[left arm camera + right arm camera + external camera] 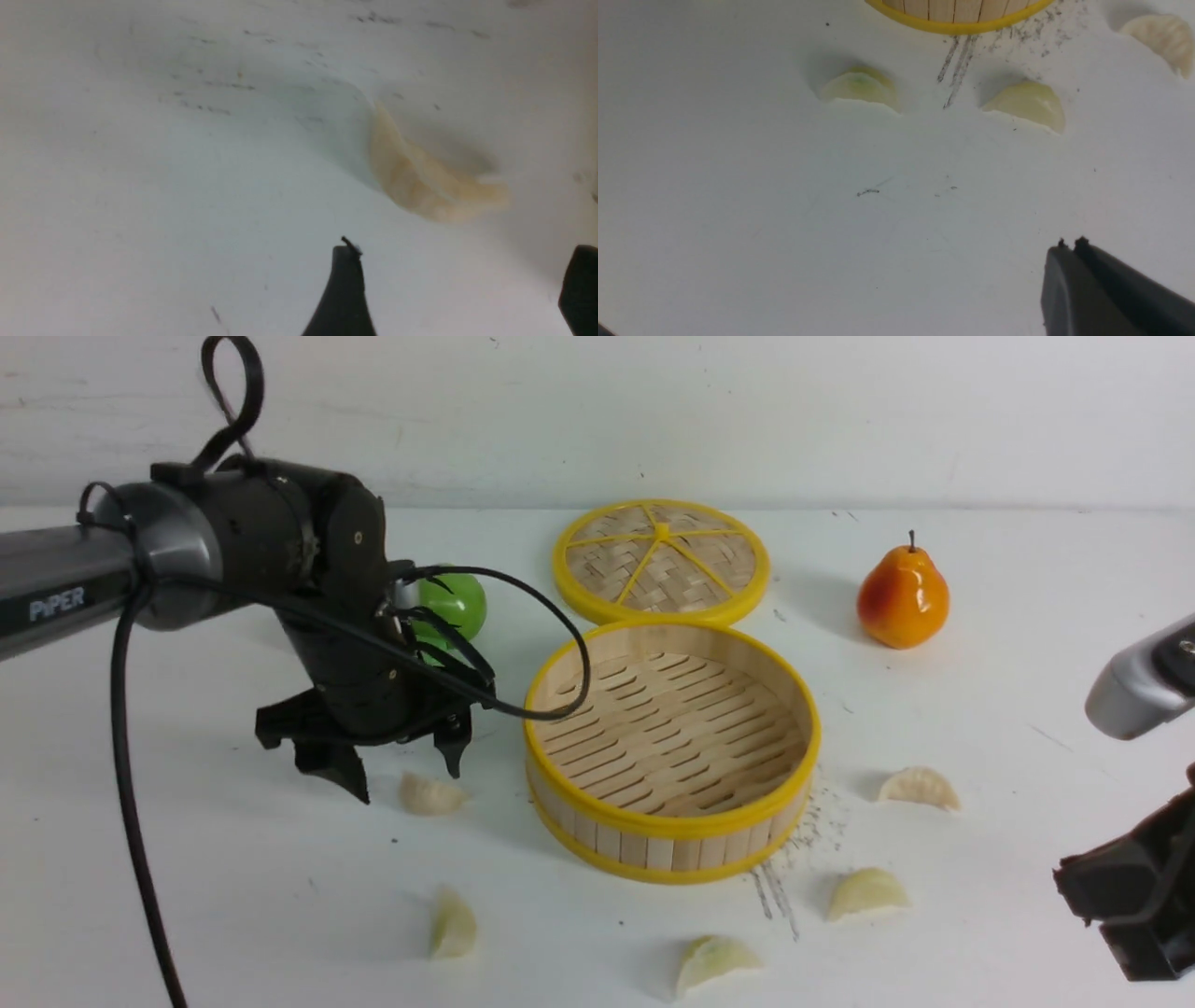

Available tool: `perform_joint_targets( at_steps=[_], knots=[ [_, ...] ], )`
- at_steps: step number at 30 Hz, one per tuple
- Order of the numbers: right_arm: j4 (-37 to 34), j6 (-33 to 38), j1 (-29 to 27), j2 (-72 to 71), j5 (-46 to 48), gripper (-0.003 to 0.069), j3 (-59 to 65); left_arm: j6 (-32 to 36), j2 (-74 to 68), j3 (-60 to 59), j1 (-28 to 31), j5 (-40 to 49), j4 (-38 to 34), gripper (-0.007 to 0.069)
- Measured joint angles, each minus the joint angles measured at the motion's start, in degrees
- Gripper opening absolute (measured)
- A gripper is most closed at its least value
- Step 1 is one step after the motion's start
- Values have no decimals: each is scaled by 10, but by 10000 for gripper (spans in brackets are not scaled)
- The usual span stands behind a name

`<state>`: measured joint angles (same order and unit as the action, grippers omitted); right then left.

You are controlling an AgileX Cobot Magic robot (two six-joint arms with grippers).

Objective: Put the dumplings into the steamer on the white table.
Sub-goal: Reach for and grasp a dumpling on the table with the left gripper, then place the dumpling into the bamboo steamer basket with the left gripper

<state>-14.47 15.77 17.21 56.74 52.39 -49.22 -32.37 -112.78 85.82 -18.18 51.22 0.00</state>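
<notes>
"While the left gripper (411, 789) hovers low over the white table (280, 877), where is the dumpling (431, 795) nearest it?"

"Just beyond its fingertips, lying on the table to the left of the steamer (672, 733). The jaws stand wide apart with nothing between them."

"And the right gripper (1071, 242)?"

"Its jaws are together, over at the near right, well apart from the steamer. It holds nothing."

"Is anything in the steamer?"

"No dumpling is. I see its bare slatted floor, with the yellow rim around the top. All five dumplings are out on the table."

"Tell me about the other four."

"One (454, 924) is at the near left, and another (716, 963) lies in front of the steamer, at the near side. A third (867, 893) sits to the near right of it, and the last (920, 789) is farther right and a bit farther back."

"What's behind?"

"The woven lid (661, 560) is on the far side of the steamer, right up by its rim. An orange pear (904, 597) stands upright at the far right, and something green (456, 607) is partly hidden behind the left arm (252, 532)."
</notes>
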Motion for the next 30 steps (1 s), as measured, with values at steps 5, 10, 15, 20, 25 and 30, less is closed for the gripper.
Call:
perform_joint_targets(
  at_steps=[5,10,15,20,25,30],
  knots=[
    [11,0,0,0,0,7,0,-71,-38,4,12,-32,0,511],
    [13,0,0,0,-3,13,0,-83,-61,6,12,-40,-17,465],
    [15,0,0,0,-3,19,0,-63,-66,10,13,-41,-37,303],
    [15,0,0,0,-3,22,0,-28,-63,14,13,-37,-43,185],
    [15,0,0,0,-3,26,0,30,-39,86,5,12,-56,185],
    [11,0,0,0,-3,32,0,83,-26,221,-52,45,-64,185]
  ],
)
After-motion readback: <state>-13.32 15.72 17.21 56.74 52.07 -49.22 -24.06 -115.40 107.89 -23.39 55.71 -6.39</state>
